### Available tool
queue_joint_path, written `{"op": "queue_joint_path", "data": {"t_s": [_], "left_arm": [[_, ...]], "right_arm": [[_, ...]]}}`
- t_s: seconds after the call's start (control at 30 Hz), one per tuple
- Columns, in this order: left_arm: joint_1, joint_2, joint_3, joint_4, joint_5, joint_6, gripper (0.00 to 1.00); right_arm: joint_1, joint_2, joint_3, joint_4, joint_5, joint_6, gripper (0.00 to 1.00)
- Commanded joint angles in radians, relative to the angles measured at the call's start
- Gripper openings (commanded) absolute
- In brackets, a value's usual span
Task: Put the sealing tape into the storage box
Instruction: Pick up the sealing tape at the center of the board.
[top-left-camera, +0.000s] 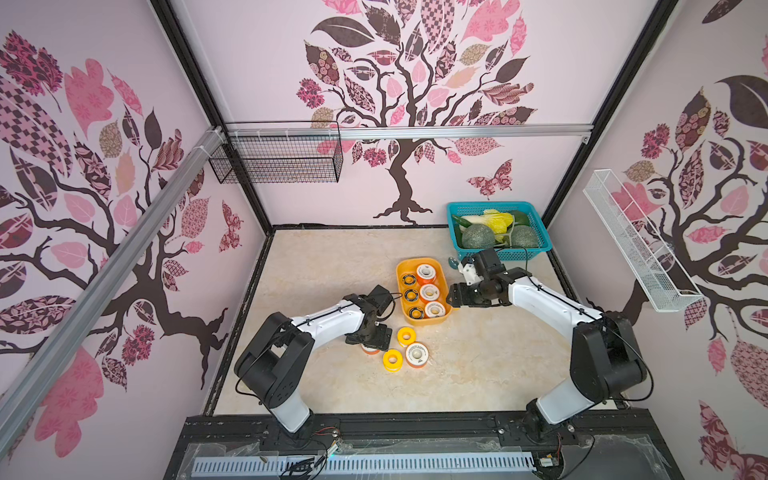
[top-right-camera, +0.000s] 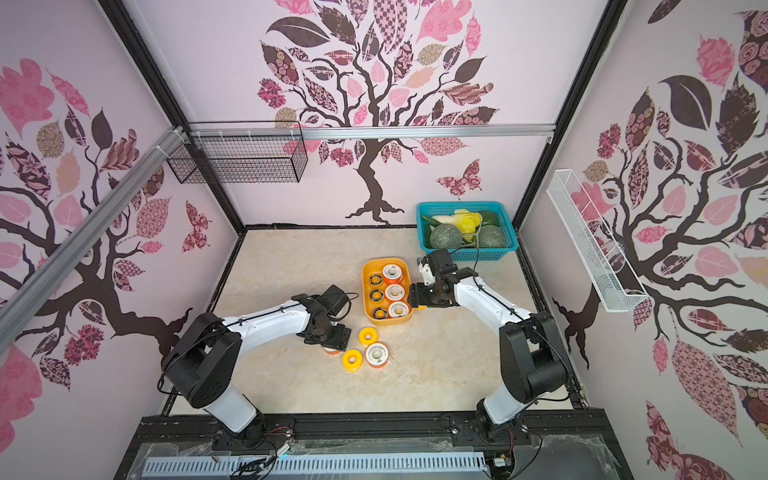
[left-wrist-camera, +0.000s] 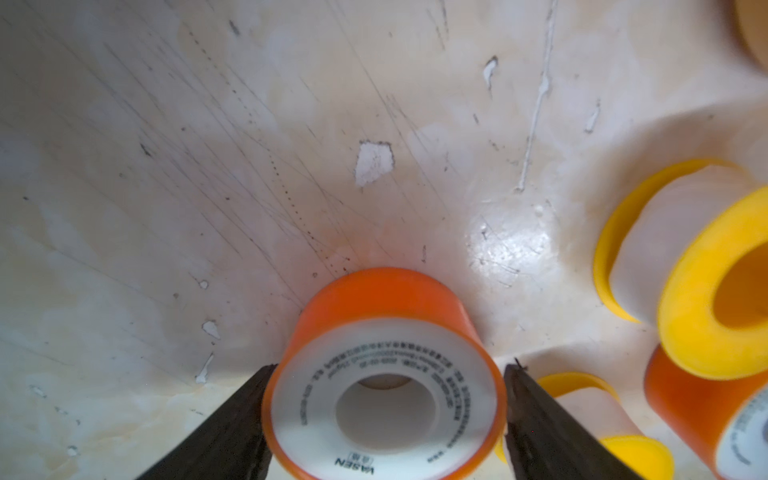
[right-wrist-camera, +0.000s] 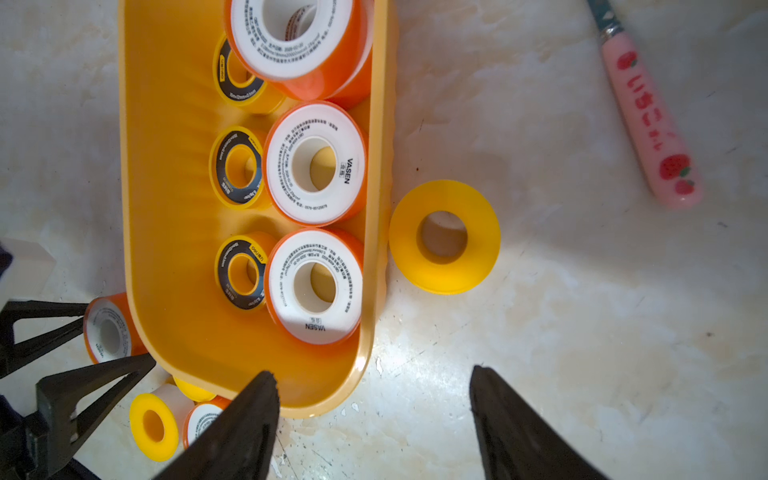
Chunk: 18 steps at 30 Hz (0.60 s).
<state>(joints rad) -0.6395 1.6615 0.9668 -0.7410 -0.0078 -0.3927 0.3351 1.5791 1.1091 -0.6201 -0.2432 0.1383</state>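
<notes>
**A:** Where's the box?

**B:** The box (top-left-camera: 428, 320) sits just off the table's (top-left-camera: 316, 266) middle, toward one o'clock. Seven rolls of tape lie flat inside. Four white-faced rolls (top-left-camera: 429, 292), two of them stacked, line its three o'clock side and three black-faced rolls (top-left-camera: 410, 295) its nine o'clock side.

**A:** And the tape that's outside it?

**B:** At the box's six o'clock, two yellow rolls (top-left-camera: 406, 336) and a loose orange roll (top-left-camera: 417, 354) lie close together. A lone yellow roll (right-wrist-camera: 444, 237) lies just beside the box's long wall, at about four o'clock.

**A:** What about the left gripper?

**B:** The left gripper (left-wrist-camera: 392, 365) is at the box's seven o'clock, pointing down. Its jaws are set wide on either side of the last orange roll (left-wrist-camera: 386, 316), which stands on the table. The fingers (left-wrist-camera: 232, 415) sit right at its rim, but I can't tell whether they press it.

**A:** And the right one?

**B:** The right gripper (right-wrist-camera: 372, 371) hangs at the box's four o'clock with its jaws spread wide and nothing between them. One finger is over the box's end corner, the other over bare table.

**A:** Anything else around?

**B:** A teal basket (top-left-camera: 536, 249) of vegetables sits at the table's one o'clock corner. A spoon (right-wrist-camera: 648, 137) with a pink handle lies between the basket and the box.
</notes>
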Motion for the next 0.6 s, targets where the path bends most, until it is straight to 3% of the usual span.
{"op": "queue_joint_path", "data": {"t_s": [0.0, 0.2, 0.57], "left_arm": [[-0.003, 0.001, 0.003, 0.014, -0.025, 0.000, 0.82], [-0.003, -0.005, 0.009, 0.007, -0.047, -0.001, 0.71], [-0.004, -0.072, 0.085, -0.073, -0.085, 0.009, 0.70]], "right_arm": [[-0.001, -0.005, 0.001, -0.002, -0.014, 0.000, 0.77], [-0.001, 0.003, 0.001, -0.002, -0.023, 0.001, 0.77], [-0.001, 0.042, 0.023, 0.021, -0.027, 0.016, 0.77]]}}
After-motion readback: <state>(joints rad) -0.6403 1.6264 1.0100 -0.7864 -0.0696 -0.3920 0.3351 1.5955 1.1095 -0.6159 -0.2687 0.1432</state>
